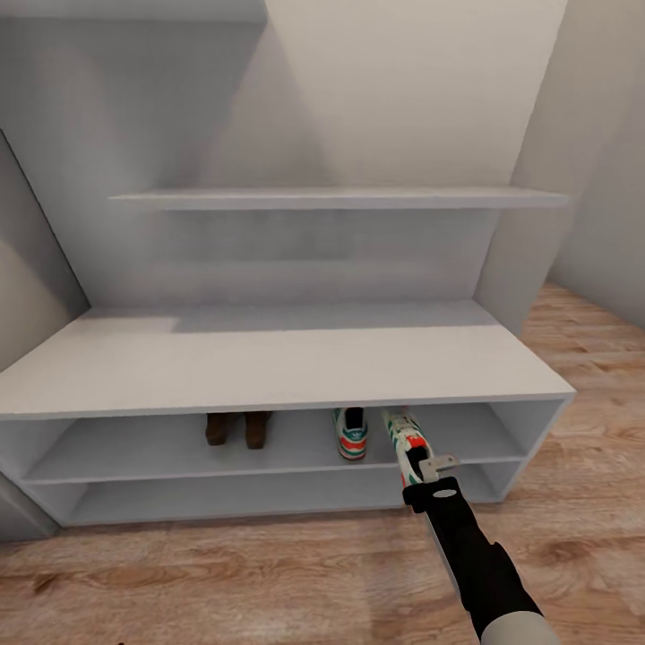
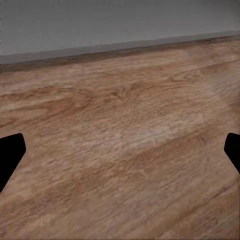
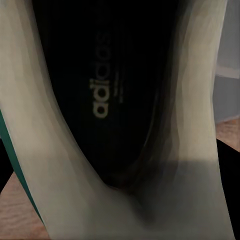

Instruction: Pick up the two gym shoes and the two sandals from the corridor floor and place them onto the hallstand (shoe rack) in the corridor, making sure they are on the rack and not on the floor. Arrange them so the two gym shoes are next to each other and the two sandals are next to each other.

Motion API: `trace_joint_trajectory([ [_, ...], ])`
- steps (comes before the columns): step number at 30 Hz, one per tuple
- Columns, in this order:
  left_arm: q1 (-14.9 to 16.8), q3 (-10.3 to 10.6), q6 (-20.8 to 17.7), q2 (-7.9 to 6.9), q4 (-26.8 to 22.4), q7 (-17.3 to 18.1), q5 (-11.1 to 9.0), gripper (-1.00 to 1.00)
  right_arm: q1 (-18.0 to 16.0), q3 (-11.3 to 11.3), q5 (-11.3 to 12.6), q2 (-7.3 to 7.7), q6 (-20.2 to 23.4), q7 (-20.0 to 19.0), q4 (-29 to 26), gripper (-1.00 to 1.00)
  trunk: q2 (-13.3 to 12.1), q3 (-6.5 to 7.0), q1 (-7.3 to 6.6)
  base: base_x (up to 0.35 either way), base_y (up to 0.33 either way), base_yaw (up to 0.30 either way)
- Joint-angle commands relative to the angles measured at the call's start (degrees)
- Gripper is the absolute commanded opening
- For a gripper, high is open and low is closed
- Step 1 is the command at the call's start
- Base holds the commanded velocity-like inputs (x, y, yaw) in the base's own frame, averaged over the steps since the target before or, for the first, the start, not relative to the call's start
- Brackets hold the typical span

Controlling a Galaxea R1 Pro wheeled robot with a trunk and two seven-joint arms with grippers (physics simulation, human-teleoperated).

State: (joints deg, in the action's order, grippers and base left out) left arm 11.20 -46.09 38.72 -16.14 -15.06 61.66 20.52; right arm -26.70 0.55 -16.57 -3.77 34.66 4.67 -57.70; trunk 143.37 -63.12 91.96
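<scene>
The hallstand [image 1: 269, 358] is a low light-grey cabinet right in front of me. Both brown sandals [image 1: 237, 428] stand side by side in its upper open compartment. One gym shoe [image 1: 351, 434] stands to their right, heel outward. The second gym shoe [image 1: 403, 436] lies just right of it, toe inside the compartment and heel at the front edge, with my right gripper [image 1: 428, 469] shut on its heel. Up close, the right wrist view shows this shoe's dark insole [image 3: 110, 100]. My left gripper [image 2: 120, 150] hangs open over bare corridor floor [image 2: 125, 125].
A thin grey wall shelf [image 1: 340, 197] juts out above the hallstand's flat top. The lower compartment [image 1: 224, 503] holds nothing. Wood-plank floor [image 1: 224, 573] runs in front of the cabinet and past its right end. A grey baseboard [image 2: 100, 50] borders the floor in the left wrist view.
</scene>
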Motion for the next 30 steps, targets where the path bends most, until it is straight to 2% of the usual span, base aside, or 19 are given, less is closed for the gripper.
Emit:
trace_joint_trajectory([
  [1, 0.05, -0.49, 0.12, 0.0, 0.01, 0.3, 0.37, 1.0, -0.02, 0.06, -0.12, -0.01, 0.32, 0.17, -0.05, -1.0, 0.02, -0.05, 0.0, 0.051, 0.0, 0.0],
  [15, 0.05, -0.49, 0.13, -0.02, -0.01, 0.3, 0.33, 1.0, -0.04, 0.06, -0.13, -0.01, 0.32, 0.17, -0.05, -1.0, 0.02, -0.05, 0.0, 0.158, 0.127, 0.0],
  [30, 0.05, -0.47, 0.13, 0.09, -0.04, 0.3, 0.36, 1.0, -0.02, 0.06, -0.13, -0.01, 0.32, 0.17, -0.05, -1.0, 0.02, -0.05, 0.0, 0.126, 0.01, 0.0],
])
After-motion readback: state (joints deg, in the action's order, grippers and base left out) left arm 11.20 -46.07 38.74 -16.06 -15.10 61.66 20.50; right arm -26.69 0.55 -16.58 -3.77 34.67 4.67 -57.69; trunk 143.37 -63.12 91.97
